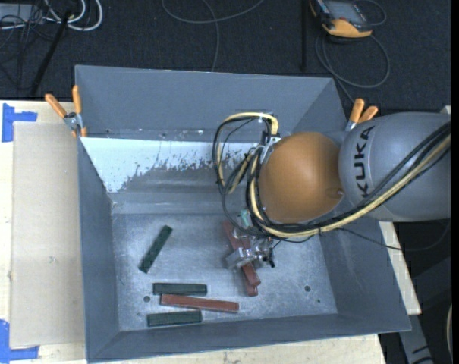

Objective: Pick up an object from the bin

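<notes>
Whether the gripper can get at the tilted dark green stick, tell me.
Probably yes: the dark green stick lies alone, left of the gripper, with nothing between them.

Dark carpet floor (138, 44) across top of view, w/ thin black cables (214, 19) looping over it. White cords (85, 10) bunched at view's top-left corner. Orange & black gadget (341, 17) lies top right, cable attached.
</notes>
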### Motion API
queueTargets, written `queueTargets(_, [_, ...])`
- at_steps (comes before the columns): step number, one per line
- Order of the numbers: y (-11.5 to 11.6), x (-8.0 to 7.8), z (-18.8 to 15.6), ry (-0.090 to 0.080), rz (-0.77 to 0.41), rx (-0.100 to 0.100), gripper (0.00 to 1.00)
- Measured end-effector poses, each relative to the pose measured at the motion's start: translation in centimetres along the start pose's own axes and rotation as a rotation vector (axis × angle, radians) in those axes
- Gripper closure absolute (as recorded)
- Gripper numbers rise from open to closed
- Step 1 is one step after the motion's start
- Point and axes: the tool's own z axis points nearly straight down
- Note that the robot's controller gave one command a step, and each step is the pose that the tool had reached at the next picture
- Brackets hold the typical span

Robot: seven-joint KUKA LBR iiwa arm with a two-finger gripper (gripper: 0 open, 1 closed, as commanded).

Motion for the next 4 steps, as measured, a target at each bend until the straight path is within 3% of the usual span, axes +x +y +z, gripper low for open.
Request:
queueTargets(1, [0.2,3.3,-0.9,0.001,-0.204,0.002,1.00])
queueTargets(2, [0.3,3.2,-0.9,-0.001,-0.201,0.001,0.00])
queueTargets(3, [0.2,3.2,-1.0,-0.001,-0.200,0.001,1.00])
queueTargets(4, [0.2,1.9,-10.6,0.001,-0.238,0.010,1.00])
